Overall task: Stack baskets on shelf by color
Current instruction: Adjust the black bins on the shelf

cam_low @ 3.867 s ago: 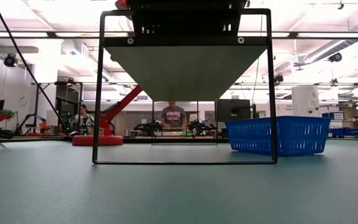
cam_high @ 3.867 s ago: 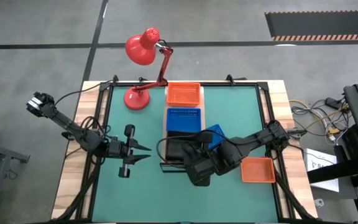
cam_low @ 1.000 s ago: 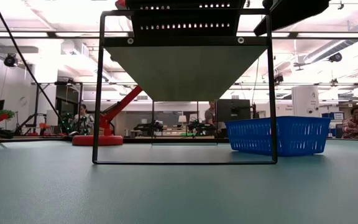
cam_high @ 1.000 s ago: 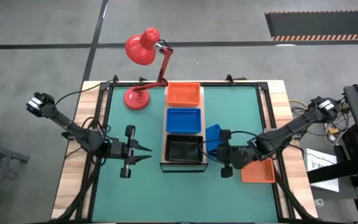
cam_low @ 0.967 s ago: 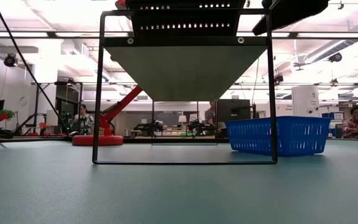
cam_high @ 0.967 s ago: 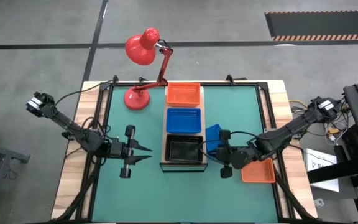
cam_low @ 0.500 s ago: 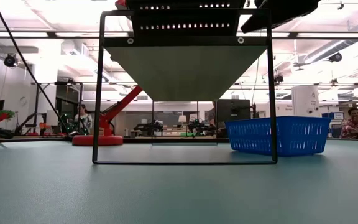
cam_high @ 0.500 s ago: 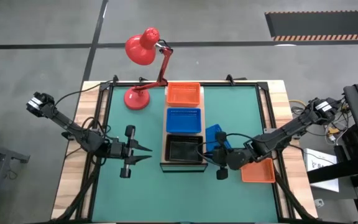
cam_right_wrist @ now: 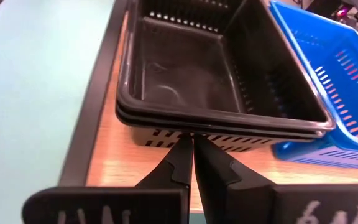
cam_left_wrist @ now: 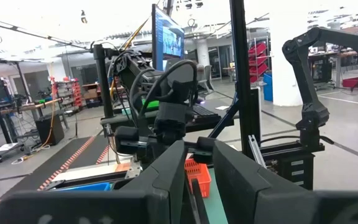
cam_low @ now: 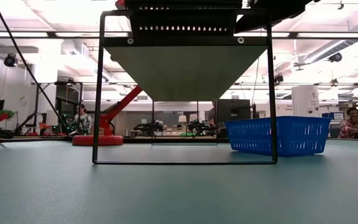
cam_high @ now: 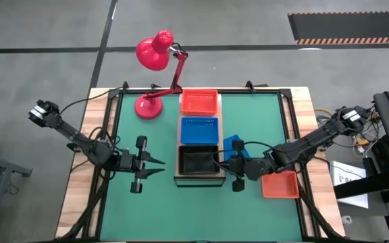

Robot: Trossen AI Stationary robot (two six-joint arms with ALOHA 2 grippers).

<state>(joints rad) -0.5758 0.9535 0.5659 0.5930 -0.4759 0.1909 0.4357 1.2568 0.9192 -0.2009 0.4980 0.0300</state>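
On the light-wood shelf [cam_high: 178, 164] sit a red-orange basket [cam_high: 199, 102] at the far end, a blue basket [cam_high: 200, 129] in the middle and stacked black baskets [cam_high: 198, 162] at the near end. Another blue basket [cam_high: 231, 144] rests on the mat right of the shelf and shows in the low view as the blue basket [cam_low: 278, 135]. A red-orange basket [cam_high: 279, 183] lies farther right. My right gripper [cam_high: 221, 165] is shut, slanting down, at the black stack's right side. My left gripper [cam_high: 159, 165] is open and waits left of the shelf. My right gripper [cam_right_wrist: 192, 144] comes slanting down from the table's right with its shut fingertips at the lower wall [cam_right_wrist: 166, 135] of the black stack, under its rims. I cannot tell whether they touch it.
A red desk lamp [cam_high: 155, 57] stands at the far left of the green mat [cam_high: 154, 202]. The shelf's black frame [cam_low: 98, 93] stands on thin legs. Open mat lies near and left of the shelf. Cables run off the table's right edge.
My right gripper has moved down and a little toward the table's right, at the right side of the black stack on the shelf. The baskets have stayed where they were.
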